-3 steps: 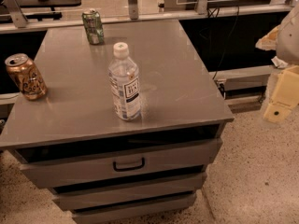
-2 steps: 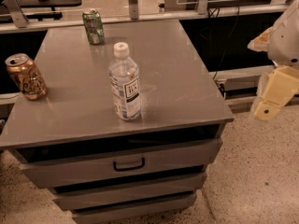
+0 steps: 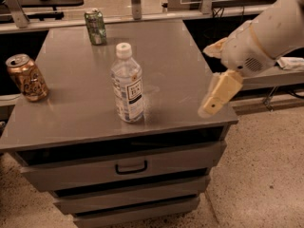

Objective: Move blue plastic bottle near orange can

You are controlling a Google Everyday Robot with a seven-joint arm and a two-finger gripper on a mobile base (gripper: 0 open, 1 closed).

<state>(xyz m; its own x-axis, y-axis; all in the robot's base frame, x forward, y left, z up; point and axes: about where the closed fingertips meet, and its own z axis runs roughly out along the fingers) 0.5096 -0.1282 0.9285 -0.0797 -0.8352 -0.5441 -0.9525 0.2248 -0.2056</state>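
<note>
The blue plastic bottle (image 3: 128, 84) stands upright near the front middle of the grey cabinet top (image 3: 175, 65); it is clear and ribbed, with a white cap and a white label. The orange can (image 3: 26, 78) stands upright at the left edge, well apart from the bottle. My gripper (image 3: 206, 82) hangs over the cabinet's right front corner, to the right of the bottle and apart from it. Its cream fingers (image 3: 219, 94) are spread open and hold nothing.
A green patterned can (image 3: 95, 27) stands at the back of the top, left of centre. The cabinet has drawers with a handle (image 3: 131, 167) in front. Shelves and metal legs stand behind, with speckled floor to the right.
My gripper has moved left from beside the cabinet to over its right front corner, closer to the bottle. The bottle and both cans have not moved.
</note>
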